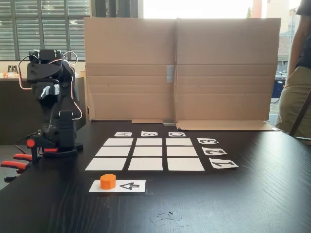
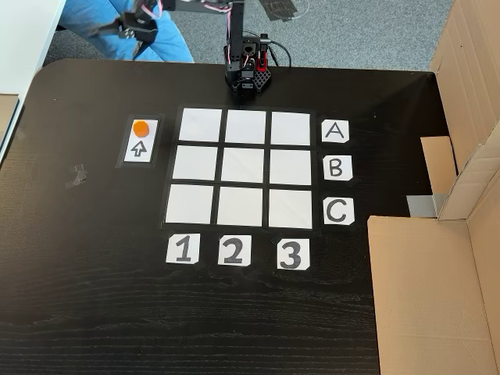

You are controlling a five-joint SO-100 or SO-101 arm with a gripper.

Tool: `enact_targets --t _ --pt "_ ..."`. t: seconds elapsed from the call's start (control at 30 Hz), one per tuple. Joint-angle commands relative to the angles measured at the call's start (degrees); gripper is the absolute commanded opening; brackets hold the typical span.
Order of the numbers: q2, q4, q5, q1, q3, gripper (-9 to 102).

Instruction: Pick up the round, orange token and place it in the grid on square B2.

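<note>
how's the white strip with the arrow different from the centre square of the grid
The white paper strip printed with a black arrow carries the small orange plastic token at one end; the plain white centre square is bare and unprinted. The strip lies alone beside the 3x3 grid of white rectangles, while the centre square sits ringed by eight other cells. Both are flat white paper on the black table.

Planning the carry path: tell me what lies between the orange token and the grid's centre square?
In the fixed view from above: bare dark table, then the grid's white left-column cell.
</note>
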Motion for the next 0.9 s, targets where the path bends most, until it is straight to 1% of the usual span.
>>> enact_targets --t 0.0,0.1,0.53,0.87 --pt "-6.77 3.69 -0.18 -1.85 -10.55 67" --pt "-11.78 5.01 0.00 -3.69 -14.94 67" --pt "-22.41 5.98 -0.18 -15.29 -16.88 67" --pt "-28.48 6.06 0.18 -17.84 -16.35 67"
